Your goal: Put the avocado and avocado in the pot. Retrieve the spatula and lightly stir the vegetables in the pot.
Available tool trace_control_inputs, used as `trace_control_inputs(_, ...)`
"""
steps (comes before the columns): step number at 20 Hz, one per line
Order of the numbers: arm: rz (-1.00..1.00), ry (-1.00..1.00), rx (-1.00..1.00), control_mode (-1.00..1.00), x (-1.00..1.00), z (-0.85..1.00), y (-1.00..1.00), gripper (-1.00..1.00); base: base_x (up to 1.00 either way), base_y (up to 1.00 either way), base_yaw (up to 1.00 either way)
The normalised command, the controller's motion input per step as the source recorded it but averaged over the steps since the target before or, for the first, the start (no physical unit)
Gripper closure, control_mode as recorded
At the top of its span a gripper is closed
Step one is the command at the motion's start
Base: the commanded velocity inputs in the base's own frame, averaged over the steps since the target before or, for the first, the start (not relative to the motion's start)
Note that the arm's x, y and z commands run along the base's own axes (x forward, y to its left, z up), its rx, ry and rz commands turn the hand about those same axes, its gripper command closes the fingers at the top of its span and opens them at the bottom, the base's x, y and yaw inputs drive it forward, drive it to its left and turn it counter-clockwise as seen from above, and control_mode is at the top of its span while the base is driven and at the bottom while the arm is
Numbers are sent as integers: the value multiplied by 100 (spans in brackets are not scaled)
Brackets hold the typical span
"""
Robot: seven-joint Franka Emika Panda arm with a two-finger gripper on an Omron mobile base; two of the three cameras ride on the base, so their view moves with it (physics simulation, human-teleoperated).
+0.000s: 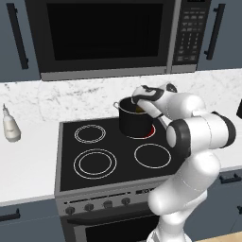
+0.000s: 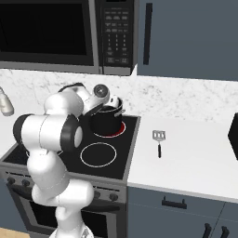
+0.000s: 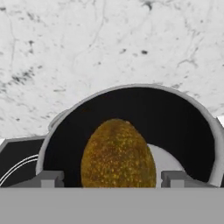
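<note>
The dark pot [image 1: 132, 124] [image 2: 105, 123] stands on the back right burner of the stove, which glows red beneath it. My gripper [image 1: 139, 109] [image 2: 109, 105] [image 3: 112, 178] hangs at the pot's mouth, tilted toward the wall. In the hand view a brownish-green avocado [image 3: 118, 154] sits between my two fingertips [image 3: 50, 178] inside the pot's rim [image 3: 131, 87]. Small gaps show on both sides of it, so the jaws stand open. I see one avocado. The spatula [image 2: 159, 142] lies on the white counter right of the stove, handle toward the front.
A black microwave [image 1: 104, 35] hangs low over the stove. The marble backsplash [image 3: 87, 43] is close behind the pot. A pale bottle [image 1: 10, 125] [image 2: 4, 104] stands on the left counter. Three other burners [image 1: 94, 163] are bare. A dark object [image 2: 234, 135] sits at the far right.
</note>
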Motion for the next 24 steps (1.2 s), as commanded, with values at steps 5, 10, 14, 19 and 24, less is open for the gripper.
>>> trace_control_inputs(5, 0, -1, 0, -100, -3, 0, -5, -100, 0, 0, 0)
trace_control_inputs(10, -1, -3, 5, -100, -63, 43, -41, -100, 0, 0, 0)
trace_control_inputs(14, -7, 0, 7, -100, -95, 56, -81, -100, 0, 0, 0)
trace_control_inputs(19, -6, 0, 4, -100, -100, 34, -100, -100, 0, 0, 0)
trace_control_inputs(24, -6, 14, 2, -100, -69, 2, -100, -100, 0, 0, 0)
